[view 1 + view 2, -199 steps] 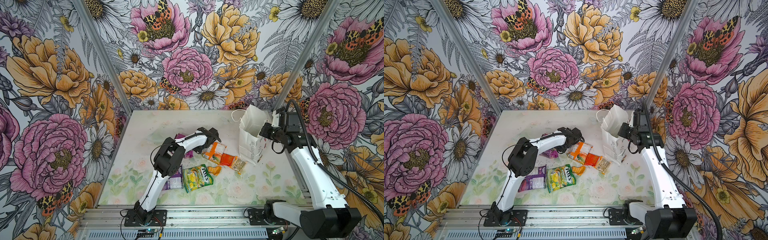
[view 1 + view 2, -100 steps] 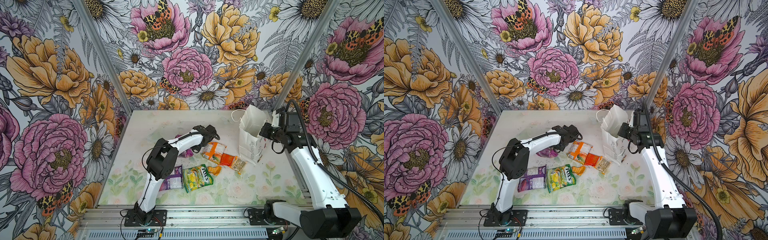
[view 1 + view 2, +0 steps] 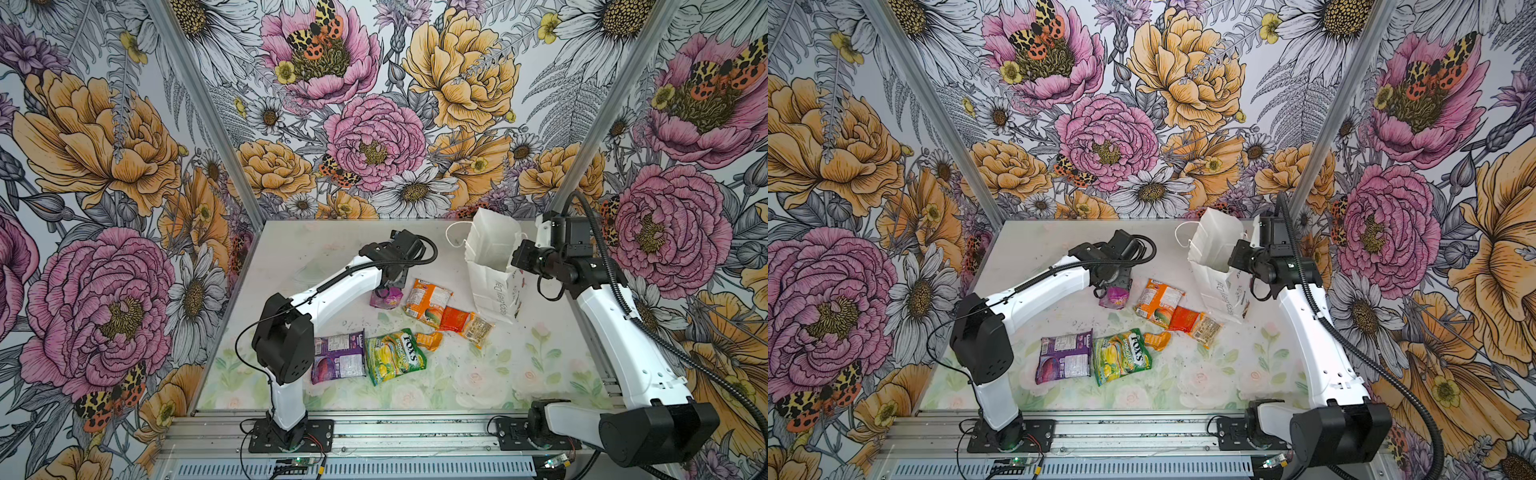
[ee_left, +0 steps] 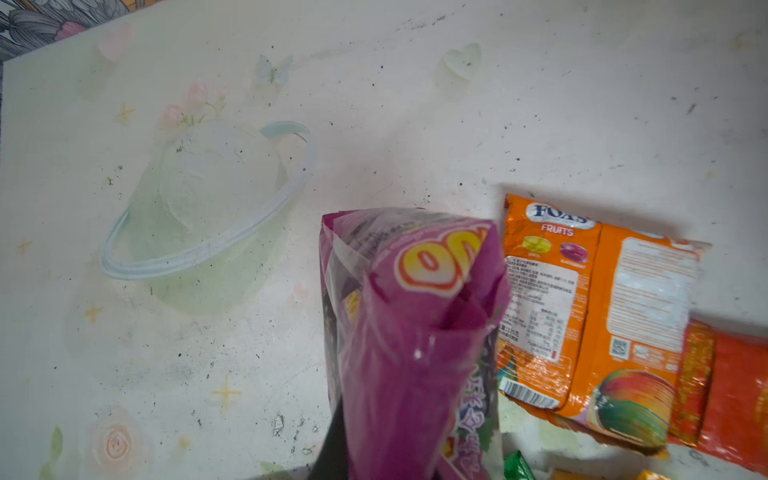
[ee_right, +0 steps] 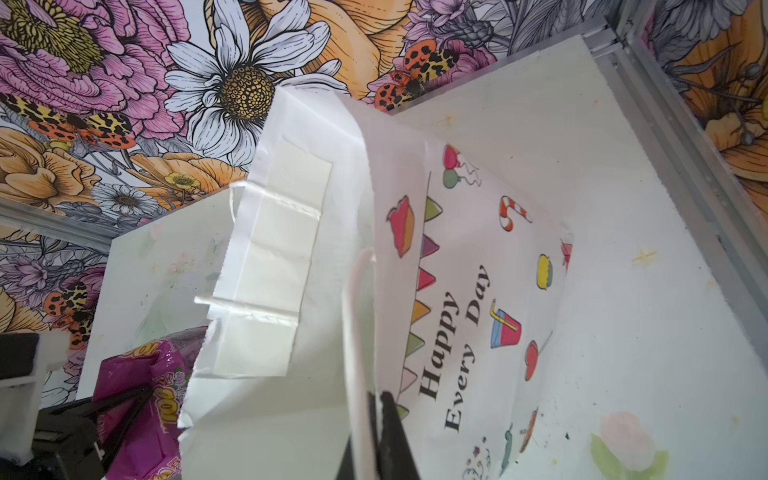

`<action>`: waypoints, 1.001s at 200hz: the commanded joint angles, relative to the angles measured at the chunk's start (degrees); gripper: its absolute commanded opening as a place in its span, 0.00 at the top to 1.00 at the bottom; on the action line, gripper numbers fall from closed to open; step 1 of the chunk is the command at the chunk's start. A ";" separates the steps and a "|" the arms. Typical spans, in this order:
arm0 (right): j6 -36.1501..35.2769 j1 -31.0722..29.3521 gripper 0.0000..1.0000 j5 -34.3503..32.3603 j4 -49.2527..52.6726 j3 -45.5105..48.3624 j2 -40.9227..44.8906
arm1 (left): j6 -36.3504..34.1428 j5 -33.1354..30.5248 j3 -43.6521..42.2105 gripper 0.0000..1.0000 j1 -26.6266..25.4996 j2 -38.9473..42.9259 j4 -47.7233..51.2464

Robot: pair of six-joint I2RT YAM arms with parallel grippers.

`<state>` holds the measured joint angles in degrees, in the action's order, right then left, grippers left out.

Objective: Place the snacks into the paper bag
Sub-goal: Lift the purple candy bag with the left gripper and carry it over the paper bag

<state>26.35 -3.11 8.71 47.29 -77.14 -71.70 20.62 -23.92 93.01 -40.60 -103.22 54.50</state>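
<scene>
My left gripper (image 3: 392,284) is shut on the top of a crumpled purple packet (image 3: 386,297) (image 4: 415,332), which hangs below it near the table's middle. My right gripper (image 5: 376,415) is shut on the rim of the white paper bag (image 3: 492,286) (image 5: 457,291) and holds its mouth open. The bag stands tilted at the back right. More snacks lie between the arms: an orange-white FOX'S packet (image 3: 428,301), a small red-orange one (image 3: 455,319), a small clear one (image 3: 478,329), a small orange one (image 3: 430,340), a green-yellow FOX'S packet (image 3: 395,355) and a flat purple packet (image 3: 337,358).
Flowered walls close in the table (image 3: 478,374) on three sides. A metal rail (image 3: 395,432) with both arm bases runs along the front edge. The left arm's black elbow (image 3: 284,345) is just to the left of the flat purple packet.
The left jaws have closed on the crumpled purple packet. The left arm's elbow has swung toward the front and left. The right arm and the bag have shifted a little to the left.
</scene>
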 commanded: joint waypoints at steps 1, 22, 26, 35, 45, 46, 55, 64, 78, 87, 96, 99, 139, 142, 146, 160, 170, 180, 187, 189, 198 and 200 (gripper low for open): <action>-1.14 -1.42 1.00 0.78 -2.09 -3.00 -0.95 | 2.30 3.23 0.33 1.00 1.14 8.04 -6.76; -2.00 -2.44 1.00 1.14 -2.11 -3.45 -1.91 | 3.10 6.34 -0.32 1.00 1.86 11.90 -8.86; -2.17 -2.68 1.00 1.21 -2.11 -3.46 -2.05 | 3.11 6.51 -0.50 1.00 1.90 12.65 -9.33; -2.65 -3.10 1.00 1.35 -2.09 -3.62 -2.29 | 2.86 6.40 -1.14 1.00 1.48 14.57 -10.59; -3.12 -3.48 1.00 1.94 -2.18 -3.48 -2.26 | 2.06 4.80 -3.06 1.00 0.55 17.53 -13.66; -3.17 -3.52 1.00 2.02 -2.19 -3.47 -2.24 | 2.02 4.65 -3.26 1.00 0.49 17.84 -14.04; -3.77 -4.02 1.00 2.27 -2.20 -3.41 -2.14 | 1.72 4.11 -5.25 1.00 0.04 20.50 -17.39; -4.70 -4.46 1.00 2.28 -2.31 -3.30 -2.19 | 1.94 4.47 -6.91 1.00 0.14 22.97 -20.10; -5.70 -5.12 1.00 2.22 -2.29 -3.19 -2.14 | 2.52 4.24 -8.55 1.00 0.23 26.29 -23.64; -6.02 -5.60 1.00 2.07 -2.38 -3.23 -2.18 | 2.90 3.47 -9.04 1.00 0.18 27.90 -25.20; -6.38 -6.04 1.00 1.94 -2.46 -3.10 -2.13 | 2.94 4.04 -8.87 1.00 0.25 29.10 -26.42; -6.40 -6.21 1.00 1.93 -2.53 -3.10 -2.20 | 2.87 4.35 -8.81 1.00 0.25 29.34 -26.74; -8.01 -8.52 1.00 0.37 -3.28 -2.68 -1.78 | 3.10 10.03 -2.46 1.00 -0.48 29.03 -27.34; -8.09 -8.69 1.00 0.24 -3.30 -2.63 -1.73 | 3.04 10.45 -1.88 1.00 -0.57 28.85 -27.36; -8.16 -8.85 1.00 0.05 -3.42 -2.54 -1.66 | 3.10 10.93 -1.10 1.00 -0.74 28.58 -27.29; -8.47 -9.42 1.00 -0.18 -3.99 -2.25 -1.45 | 3.47 11.53 1.56 1.00 -1.35 27.46 -27.33; -8.71 -9.83 1.00 -0.11 -4.33 -2.16 -1.24 | 3.57 13.54 3.32 1.00 -2.09 26.66 -27.54; -8.86 -10.24 1.00 -0.18 -4.52 -2.13 -1.09 | 3.48 13.49 4.79 1.00 -3.04 25.96 -27.82; -9.11 -10.61 1.00 -0.18 -4.74 -2.15 -0.94 | 3.53 13.34 5.66 1.00 -3.73 25.50 -28.09; -9.12 -10.66 1.00 -0.18 -4.81 -2.20 -0.93 | 3.43 13.37 5.92 1.00 -3.95 25.39 -28.19; -9.33 -11.16 1.00 -0.18 -5.14 -2.13 -0.76 | 3.37 13.35 7.16 1.00 -4.91 24.64 -28.46; -9.39 -11.31 1.00 -0.25 -5.21 -2.13 -0.73 | 3.37 13.37 7.40 1.00 -5.06 24.54 -28.48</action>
<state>18.65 -13.06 9.23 45.60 -78.50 -74.04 23.05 -12.86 95.74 -43.55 -78.11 33.50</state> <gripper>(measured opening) 0.048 0.098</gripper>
